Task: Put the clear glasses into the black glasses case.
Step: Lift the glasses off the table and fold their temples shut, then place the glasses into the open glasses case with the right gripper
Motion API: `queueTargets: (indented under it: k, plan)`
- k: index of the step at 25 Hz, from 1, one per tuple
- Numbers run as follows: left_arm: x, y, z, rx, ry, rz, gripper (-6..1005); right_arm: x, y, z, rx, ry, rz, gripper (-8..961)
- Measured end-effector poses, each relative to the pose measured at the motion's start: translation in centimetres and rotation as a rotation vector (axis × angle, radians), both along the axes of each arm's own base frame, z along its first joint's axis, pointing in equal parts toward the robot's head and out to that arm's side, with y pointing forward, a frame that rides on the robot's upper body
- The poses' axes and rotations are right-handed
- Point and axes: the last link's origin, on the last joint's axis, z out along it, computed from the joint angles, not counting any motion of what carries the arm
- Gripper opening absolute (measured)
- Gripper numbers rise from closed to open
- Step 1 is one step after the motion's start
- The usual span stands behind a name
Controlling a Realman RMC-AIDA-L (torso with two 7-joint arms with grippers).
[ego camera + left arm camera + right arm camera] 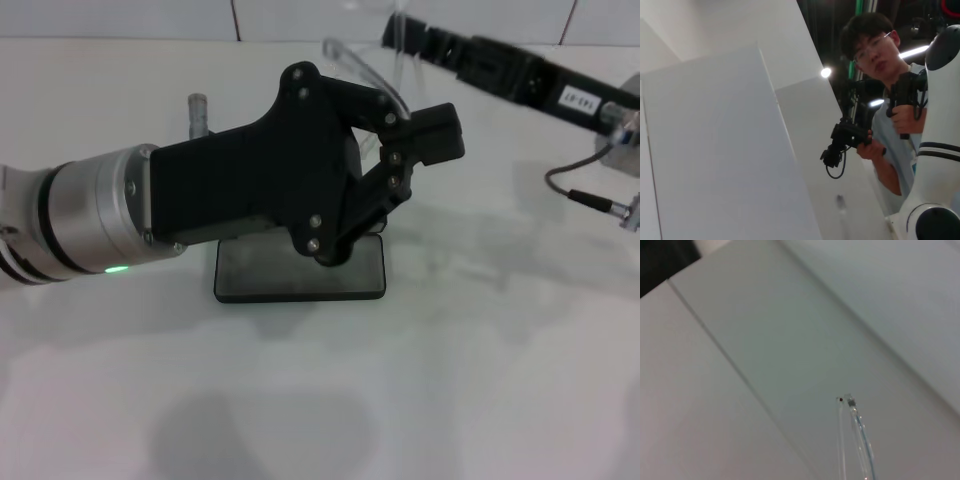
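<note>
Nearest on the white table [480,380] lies the black glasses case [300,272], flat, its long axis running left to right across the head view; its top shows as a dull grey panel inside a black rim, and I cannot tell whether that is the open lining or a closed lid catching the light. Over its far edge hangs the left gripper [420,135], reaching in from the left with its dark body hiding part of the case, probably so as to help hold the glasses. Its fingers sit close together at the tip (whether a small gap remains or something lies between them I cannot tell). Farther back and to the right, the right gripper [400,35] comes in from the right edge and holds the clear glasses [365,68] lifted well above the table, apart from the case and beyond it. The fingers appear to pinch the frame near the lenses, though the contact itself is hard to make out. One thin clear arm sweeps out to the left and curves down toward the left gripper, so the glasses lie roughly parallel to the case. The right wrist view shows only two clear temple tips [852,402] against the white wall.
</note>
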Motion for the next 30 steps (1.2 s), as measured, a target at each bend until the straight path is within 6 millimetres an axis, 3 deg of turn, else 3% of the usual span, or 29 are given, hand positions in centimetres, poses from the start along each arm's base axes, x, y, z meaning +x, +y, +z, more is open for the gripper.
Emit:
queueTargets:
  k: [10, 21, 30]
  plan:
    - [0.1, 0.4, -0.1, 0.003, 0.011, 0.015, 54, -0.7, -1.7, -0.8, -0.024, -0.059, 0.153, 65]
    - [0.1, 0.7, -0.1, 0.006, 0.018, 0.032, 54, -0.3, -2.3, -0.8, -0.022, -0.062, 0.162, 66]
    - [-0.8, 0.1, 0.7, 0.021, -0.023, 0.056, 54, 1.2, -1.0, 1.3, 0.077, -0.057, 0.071, 65]
